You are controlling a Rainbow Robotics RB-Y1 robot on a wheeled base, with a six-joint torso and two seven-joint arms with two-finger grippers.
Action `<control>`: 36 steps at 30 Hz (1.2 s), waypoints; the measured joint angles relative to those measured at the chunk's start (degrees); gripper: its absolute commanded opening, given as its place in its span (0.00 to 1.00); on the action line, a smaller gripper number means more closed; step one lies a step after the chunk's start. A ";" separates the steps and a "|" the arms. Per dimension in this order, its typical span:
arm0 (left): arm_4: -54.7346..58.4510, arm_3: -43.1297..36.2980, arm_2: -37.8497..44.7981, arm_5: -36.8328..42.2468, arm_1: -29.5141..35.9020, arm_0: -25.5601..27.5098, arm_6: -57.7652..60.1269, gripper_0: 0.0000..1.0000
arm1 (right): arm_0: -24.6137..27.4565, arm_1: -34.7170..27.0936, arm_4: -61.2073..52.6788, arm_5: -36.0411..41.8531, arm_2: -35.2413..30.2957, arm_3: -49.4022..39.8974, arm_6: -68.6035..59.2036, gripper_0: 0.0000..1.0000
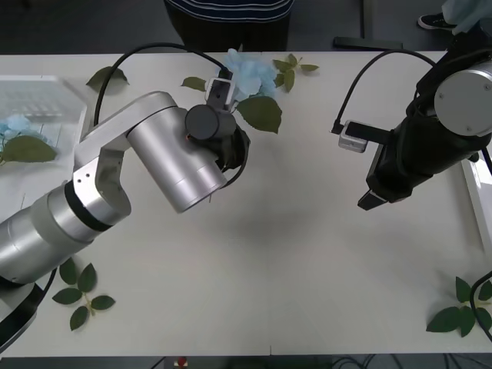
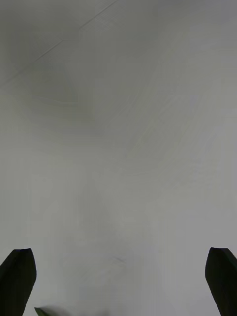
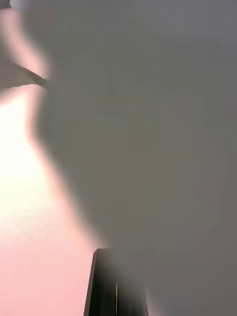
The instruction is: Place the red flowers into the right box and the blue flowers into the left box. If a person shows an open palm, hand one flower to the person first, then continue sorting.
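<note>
- The left gripper [image 3: 117,286], black fingers pressed together, holds a pale-blue fluffy artificial hydrangea [image 1: 250,73] with large green leaves at the table's far edge; its stem axis cannot be told.
- The right gripper [image 2: 118,281] hovers over bare table, fingers spread wide.
- The shallow white translucent left box [image 1: 46,96] contains another blue hydrangea [image 1: 15,127].
- The white table [image 1: 307,254] carries loose green leaf sprigs [image 1: 81,296].

A white table [image 1: 292,254] is carrying the left box [image 1: 46,100] well out beyond the left gripper [image 1: 231,150], a pale-blue flower [image 1: 14,127] lying inside it. Loose leaf sprigs [image 1: 81,296] are lying near the table's front edge, and the right box [image 1: 478,200] is sitting just beside the right gripper [image 1: 373,201].
</note>
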 measured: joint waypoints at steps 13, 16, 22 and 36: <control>-10.62 -16.25 -0.69 -8.78 1.26 2.90 0.40 0.00 | 0.00 0.00 0.00 0.00 0.00 0.01 0.00 1.00; -11.41 -15.33 -0.12 -14.26 1.25 2.90 4.41 0.00 | 0.00 0.00 0.00 0.00 0.00 0.01 0.00 1.00; -13.87 -9.61 3.46 -21.83 0.29 2.45 12.03 0.00 | 0.00 0.00 0.00 0.00 0.00 0.01 0.00 1.00; -16.10 9.71 12.03 -30.06 -7.89 -9.26 15.80 0.00 | 0.00 0.00 0.00 0.00 0.00 0.01 0.00 1.00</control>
